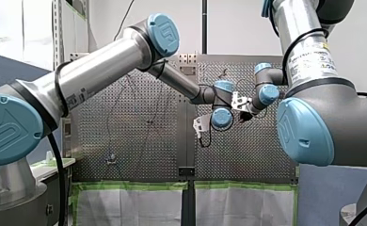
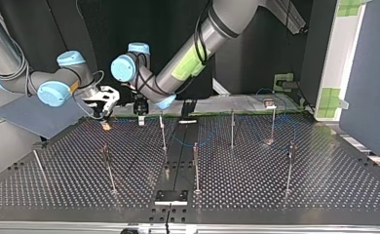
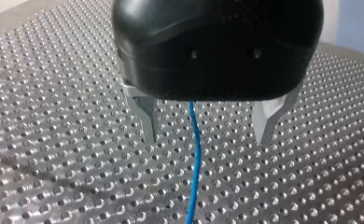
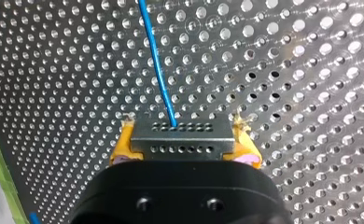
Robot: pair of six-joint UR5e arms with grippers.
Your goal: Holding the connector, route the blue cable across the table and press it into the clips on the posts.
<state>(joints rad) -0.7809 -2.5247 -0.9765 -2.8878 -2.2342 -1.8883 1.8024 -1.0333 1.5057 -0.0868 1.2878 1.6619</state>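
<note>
In the right wrist view my right gripper (image 4: 184, 127) is shut with its yellow pads on a grey metal connector (image 4: 180, 143). The blue cable (image 4: 157, 65) leaves the connector and runs ahead over the perforated table. My left gripper (image 3: 207, 139) hangs open just above the table, its metal fingers (image 3: 147, 116) astride the blue cable (image 3: 195, 154) without touching it. In the top view my right gripper (image 2: 106, 121) is at the far left of the table and my left gripper (image 2: 140, 117) is close beside it. The cable (image 2: 180, 142) trails on toward the posts.
Several thin upright posts stand on the perforated table (image 2: 256, 185), among them one (image 2: 163, 132) beside my left gripper, one (image 2: 232, 127) further right and one (image 2: 196, 165) in the middle. A black plate (image 2: 171, 196) lies at the near edge.
</note>
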